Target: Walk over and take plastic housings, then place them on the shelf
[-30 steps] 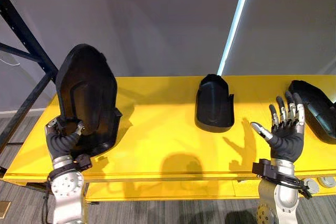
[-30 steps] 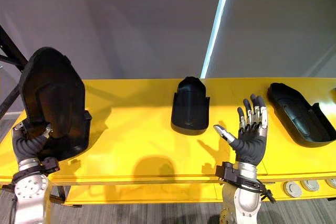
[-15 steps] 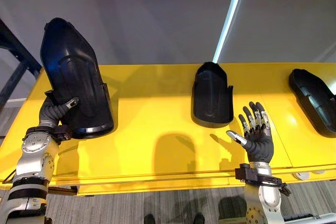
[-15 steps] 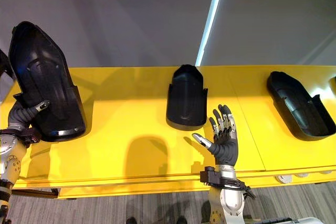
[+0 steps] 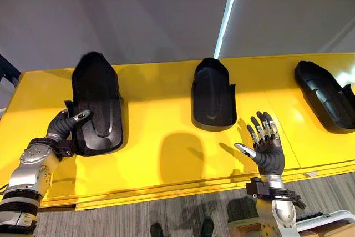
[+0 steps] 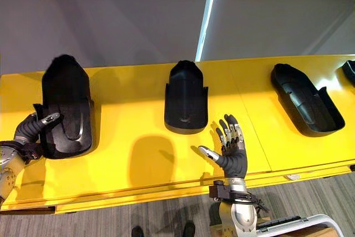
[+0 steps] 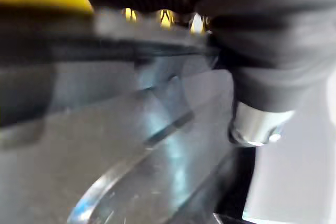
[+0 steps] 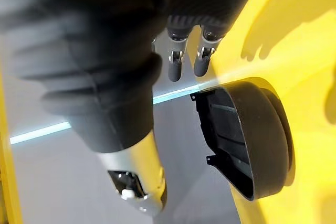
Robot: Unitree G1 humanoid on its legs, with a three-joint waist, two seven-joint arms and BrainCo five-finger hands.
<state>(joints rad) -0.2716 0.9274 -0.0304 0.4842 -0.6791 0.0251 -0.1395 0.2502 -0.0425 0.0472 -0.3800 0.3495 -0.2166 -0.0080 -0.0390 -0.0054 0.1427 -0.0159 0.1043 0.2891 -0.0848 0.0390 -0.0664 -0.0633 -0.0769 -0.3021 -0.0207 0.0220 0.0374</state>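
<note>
The left hand [image 5: 62, 127] is gripping the left housing [image 5: 97, 101] by its near side wall. The thumb is lying over the rim and the other fingers are hidden behind it, so it looks to be pinching that wall. The housing is lying hollow side up on the yellow shelf [image 5: 161, 115], though its far end is blurred and I cannot tell whether it is fully settled. If the hand lets go before the shell is lying flat, the shell may rock or slide. If the thumb catches the rim while pulling back, it could drag the shell toward the front edge, which its near end is already sitting close to. The right hand [image 5: 268, 148] is hovering empty with its fingers spread, near the front corner of the middle housing [image 5: 212, 95], where a careless sweep could nudge that piece. The right housing [image 5: 324, 95] is lying well apart at the far side. Bare shelf is separating the left and middle housings, so nothing is blocking the release.
</note>
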